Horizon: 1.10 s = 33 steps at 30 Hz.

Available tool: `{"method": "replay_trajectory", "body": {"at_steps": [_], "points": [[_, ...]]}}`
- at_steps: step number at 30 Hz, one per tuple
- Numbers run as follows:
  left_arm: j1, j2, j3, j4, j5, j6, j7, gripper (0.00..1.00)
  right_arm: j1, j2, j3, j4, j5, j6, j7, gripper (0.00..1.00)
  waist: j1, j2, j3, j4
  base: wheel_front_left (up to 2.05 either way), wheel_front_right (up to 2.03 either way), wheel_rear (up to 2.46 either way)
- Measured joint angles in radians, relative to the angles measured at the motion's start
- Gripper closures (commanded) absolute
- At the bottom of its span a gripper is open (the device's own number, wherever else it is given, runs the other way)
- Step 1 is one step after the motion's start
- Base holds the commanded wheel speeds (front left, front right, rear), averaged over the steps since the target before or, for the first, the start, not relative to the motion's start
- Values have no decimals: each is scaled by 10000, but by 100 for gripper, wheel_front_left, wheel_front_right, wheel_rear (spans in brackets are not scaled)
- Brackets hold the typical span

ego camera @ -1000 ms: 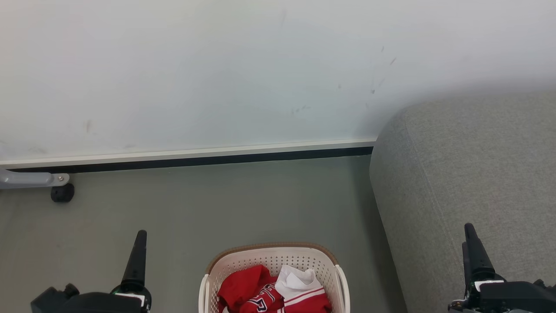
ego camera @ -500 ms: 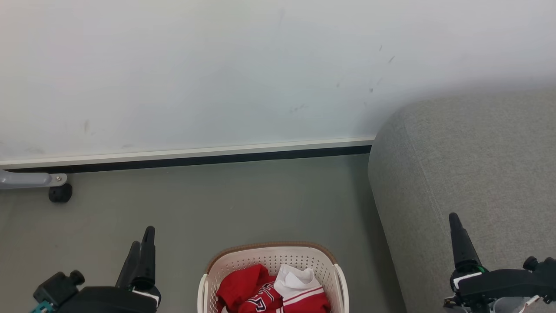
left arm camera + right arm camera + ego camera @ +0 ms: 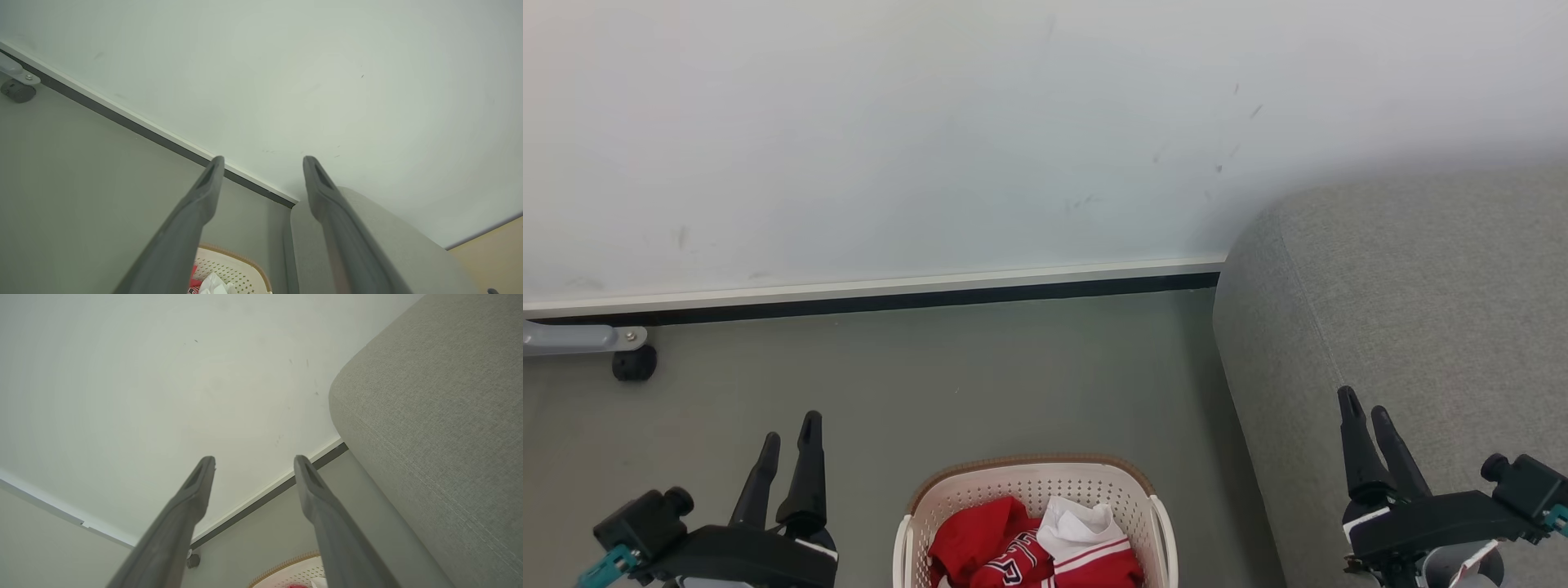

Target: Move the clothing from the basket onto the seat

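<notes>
The cream basket with its brown rim stands on the floor at the bottom centre of the head view. Red clothing with white stripe trim and a white lining fold lies inside it. To the right rises the grey seat. My left gripper hovers open over the floor left of the basket, holding nothing. My right gripper is open in front of the seat, right of the basket, also holding nothing. The left wrist view looks between open fingers at the basket rim. The right wrist view has open fingers beside the seat.
A white wall with a pale skirting board and dark strip runs behind the grey floor. A grey metal leg with a black caster sits at the far left by the wall.
Both grippers have turned at the wrist, so that two separate fingers now show on each where one showed before. The right gripper has shifted left and up; the left one slightly right and up.
</notes>
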Motion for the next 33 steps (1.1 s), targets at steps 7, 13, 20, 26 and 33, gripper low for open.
{"method": "replay_trajectory", "body": {"at_steps": [7,13,20,26,33], "points": [[-27,69,-201,-159,965,100,-263,0,-162,-128,378,-125,-1083,-92,-267,0,0,0,-3,-1,0,0,0],[-34,136,-339,-253,1649,190,-514,0,-198,-215,623,-190,-1843,-182,-493,0,0,0,-6,-9,0,0,0],[-58,188,-472,-389,2477,280,-725,0,-255,-334,865,-349,-2667,-259,-719,0,0,0,7,-24,0,0,0],[-71,219,-558,-499,3204,357,-965,0,-380,-403,1087,-470,-3421,-332,-957,0,0,0,38,-29,0,0,0],[-143,280,-704,-612,4048,403,-1187,0,-433,-483,1327,-558,-4282,-357,-1200,0,0,0,74,-38,0,0,0]]}}
